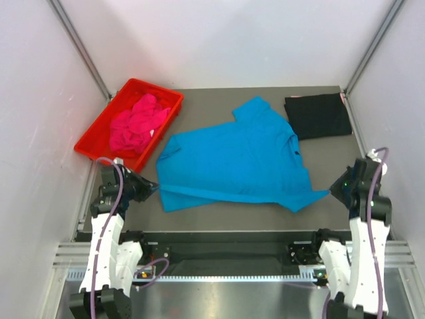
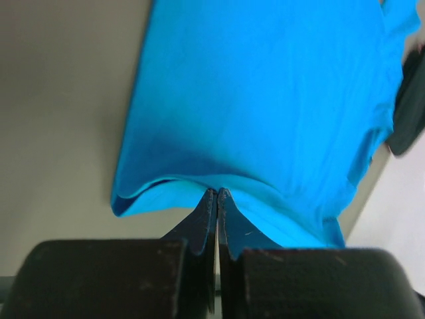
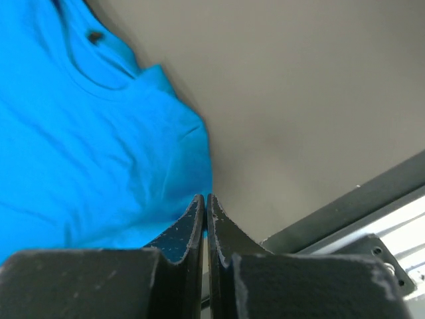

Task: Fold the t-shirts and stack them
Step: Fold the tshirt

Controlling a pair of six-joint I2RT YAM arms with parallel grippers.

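While our left claw (image 1: 154, 188) and right claw (image 1: 332, 189) pinched the blue shirt (image 1: 232, 163), only the black shirt (image 1: 319, 116) lay folded, the pink shirt (image 1: 139, 123) crumpled.

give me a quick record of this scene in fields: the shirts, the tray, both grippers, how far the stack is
turquoise t-shirt: spread out mid-table, near-left edge lifted
black t-shirt: folded, far right corner
pink t-shirt: crumpled inside red tray, far left
left gripper: shut on the turquoise t-shirt's near-left edge
right gripper: shut on its near-right corner
stack: none yet, the three shirts lie apart
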